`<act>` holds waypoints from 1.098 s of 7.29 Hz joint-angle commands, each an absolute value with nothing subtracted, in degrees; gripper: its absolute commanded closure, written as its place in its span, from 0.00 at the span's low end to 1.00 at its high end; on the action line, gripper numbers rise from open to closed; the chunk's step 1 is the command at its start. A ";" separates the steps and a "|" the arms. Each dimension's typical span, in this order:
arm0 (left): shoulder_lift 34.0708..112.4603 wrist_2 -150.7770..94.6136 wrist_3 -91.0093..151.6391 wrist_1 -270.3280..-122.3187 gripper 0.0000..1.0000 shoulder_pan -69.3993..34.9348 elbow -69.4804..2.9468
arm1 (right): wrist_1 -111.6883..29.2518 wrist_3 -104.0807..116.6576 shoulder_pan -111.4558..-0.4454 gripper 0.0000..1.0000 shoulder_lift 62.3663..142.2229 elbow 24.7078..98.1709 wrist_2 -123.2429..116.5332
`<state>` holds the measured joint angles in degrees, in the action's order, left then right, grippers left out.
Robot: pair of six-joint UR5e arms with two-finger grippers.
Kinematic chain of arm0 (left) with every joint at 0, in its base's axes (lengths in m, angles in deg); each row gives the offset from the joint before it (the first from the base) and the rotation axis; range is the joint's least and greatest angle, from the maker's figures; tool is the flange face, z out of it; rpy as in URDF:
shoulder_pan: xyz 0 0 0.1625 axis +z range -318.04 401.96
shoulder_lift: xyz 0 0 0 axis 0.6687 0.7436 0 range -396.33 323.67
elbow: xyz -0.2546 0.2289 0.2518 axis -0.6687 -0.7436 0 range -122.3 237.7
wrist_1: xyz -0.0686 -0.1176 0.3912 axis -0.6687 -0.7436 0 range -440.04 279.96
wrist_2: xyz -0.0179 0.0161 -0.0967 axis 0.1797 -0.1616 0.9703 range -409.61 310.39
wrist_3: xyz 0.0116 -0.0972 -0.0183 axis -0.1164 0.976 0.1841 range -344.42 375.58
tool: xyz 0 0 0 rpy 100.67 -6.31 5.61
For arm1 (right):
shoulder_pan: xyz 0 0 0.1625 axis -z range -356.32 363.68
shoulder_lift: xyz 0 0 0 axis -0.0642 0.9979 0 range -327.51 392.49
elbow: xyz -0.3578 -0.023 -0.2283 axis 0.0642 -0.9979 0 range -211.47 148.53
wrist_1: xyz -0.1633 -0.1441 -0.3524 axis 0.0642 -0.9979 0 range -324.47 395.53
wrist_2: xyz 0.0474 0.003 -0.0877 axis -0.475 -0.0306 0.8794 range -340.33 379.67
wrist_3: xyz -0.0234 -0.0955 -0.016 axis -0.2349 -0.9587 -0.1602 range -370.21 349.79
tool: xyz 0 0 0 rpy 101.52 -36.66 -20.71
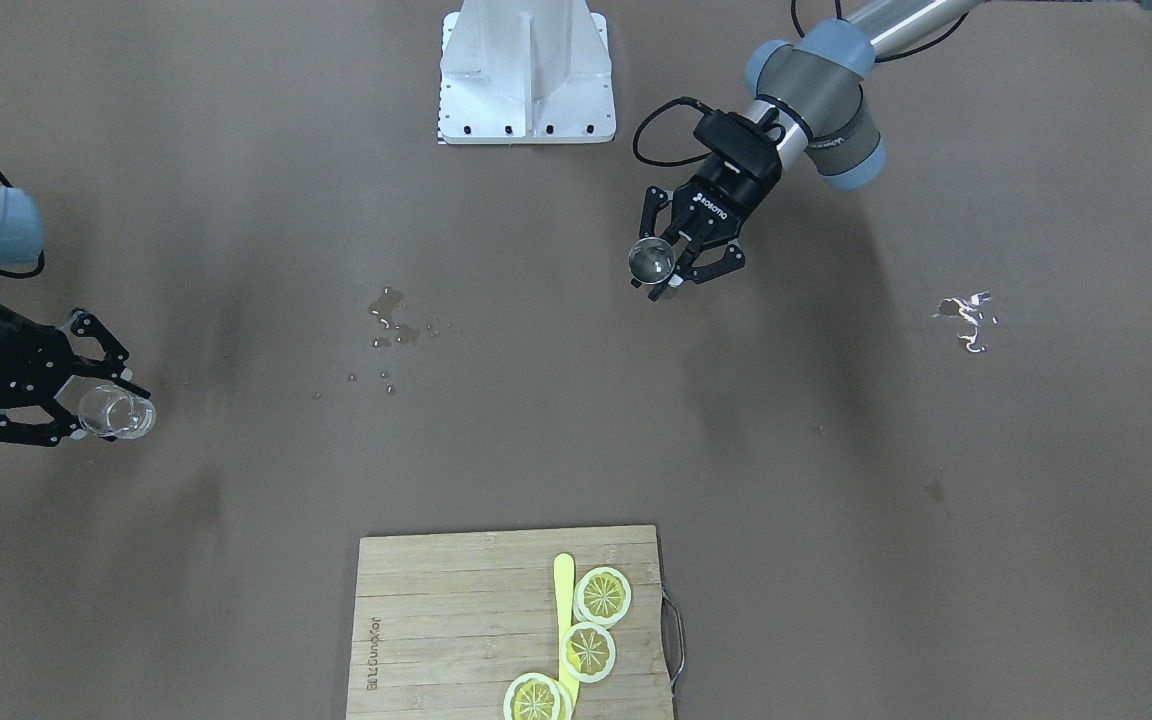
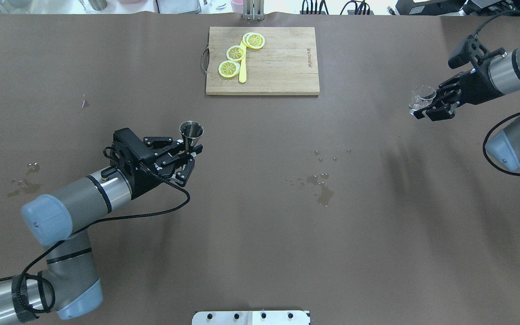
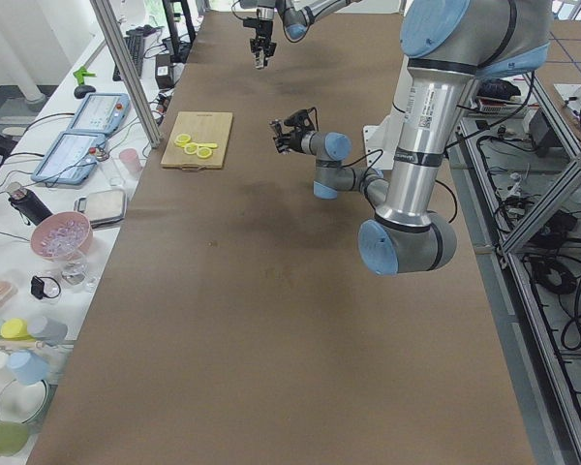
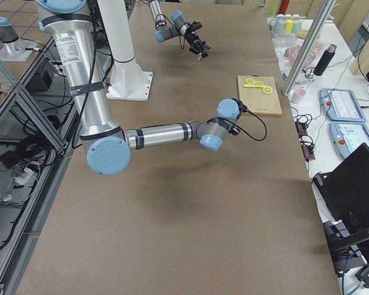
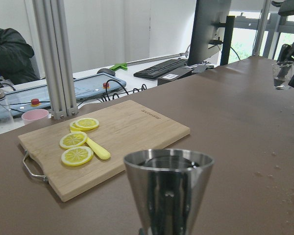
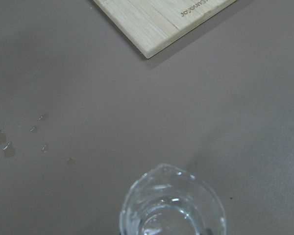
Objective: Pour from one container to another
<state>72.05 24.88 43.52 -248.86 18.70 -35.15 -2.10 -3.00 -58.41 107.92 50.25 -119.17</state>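
The steel jigger (image 2: pixel 192 132) stands upright with its open cone up, and my left gripper (image 2: pixel 189 152) is shut on its narrow waist. It also shows as a round shiny mouth, the jigger (image 1: pixel 652 260), and fills the bottom of the left wrist view, the jigger (image 5: pixel 169 188). Far across the table my right gripper (image 2: pixel 428 104) is shut on the small clear glass (image 2: pixel 420 96). That glass (image 1: pixel 118 412) sits at the tip of the right gripper (image 1: pixel 96 405), and the right wrist view looks down into the glass (image 6: pixel 172 208). The two containers are wide apart.
A wooden cutting board (image 2: pixel 282 67) with lemon slices (image 2: pixel 235 53) and a yellow knife (image 2: pixel 242 72) lies at the table's far edge. Small puddles and drops (image 2: pixel 322 189) wet the brown table between the arms, and more (image 2: pixel 27 180) lie at its left. The white robot mount (image 1: pixel 526 75) stands on the robot's side.
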 commanded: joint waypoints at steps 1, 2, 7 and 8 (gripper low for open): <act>78.51 28.95 38.37 -251.68 1.00 16.66 -29.25 | -2.26 -3.01 -59.51 1.00 107.81 50.36 -119.81; 82.20 31.40 35.22 -253.17 1.00 15.26 -25.92 | -2.35 -3.01 -59.08 1.00 106.42 50.53 -120.16; 94.69 47.82 28.00 -255.47 1.00 9.72 -10.36 | -9.87 -7.22 -54.60 1.00 102.72 57.97 -120.87; 96.63 49.77 27.72 -256.34 1.00 9.62 -7.80 | -13.48 -7.49 -53.11 1.00 102.28 60.18 -119.91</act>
<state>93.87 46.62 29.14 -255.47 10.13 -11.42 -9.10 -7.16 -54.59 102.86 57.03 -120.67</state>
